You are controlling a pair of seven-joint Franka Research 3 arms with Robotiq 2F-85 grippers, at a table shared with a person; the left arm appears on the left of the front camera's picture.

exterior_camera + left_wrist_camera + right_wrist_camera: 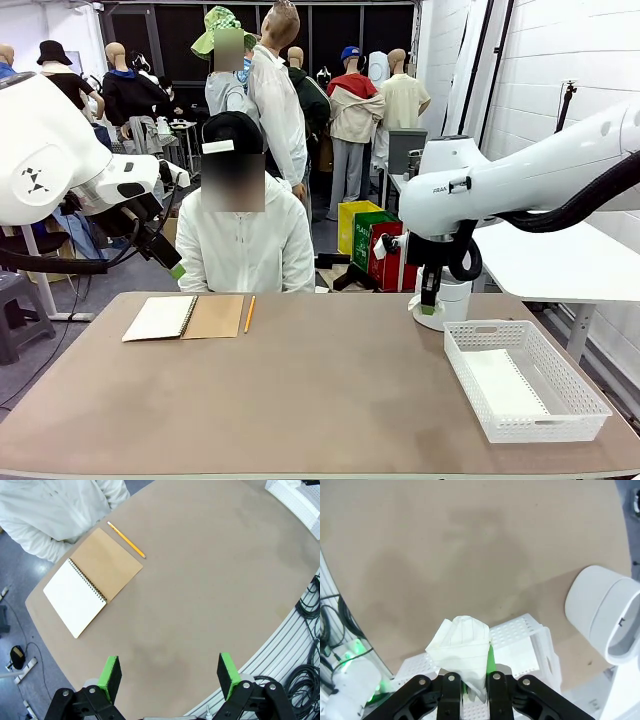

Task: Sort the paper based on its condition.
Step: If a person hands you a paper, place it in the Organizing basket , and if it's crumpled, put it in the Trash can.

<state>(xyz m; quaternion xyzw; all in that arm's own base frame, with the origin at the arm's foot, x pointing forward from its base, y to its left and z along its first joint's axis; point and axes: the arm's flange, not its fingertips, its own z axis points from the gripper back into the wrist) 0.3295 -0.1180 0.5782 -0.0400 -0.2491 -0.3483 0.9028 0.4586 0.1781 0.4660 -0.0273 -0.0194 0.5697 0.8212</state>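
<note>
Spanning the whole scene, the brown surface (320,400) carries a white plastic basket (524,378) near the robot's right edge, with a flat white sheet (503,383) lying inside. Near the person sits an open spiral notebook (185,317), a yellow pencil (249,314) just beside its cardboard cover. The left end effector (169,676) hangs high, jaws wide apart and empty. The right end effector (470,682) pinches a crumpled paper (460,642) beside the basket.

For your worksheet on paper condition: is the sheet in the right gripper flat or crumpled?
Crumpled. The paper bunches into creased folds between the shut right gripper, beside the basket.
</note>
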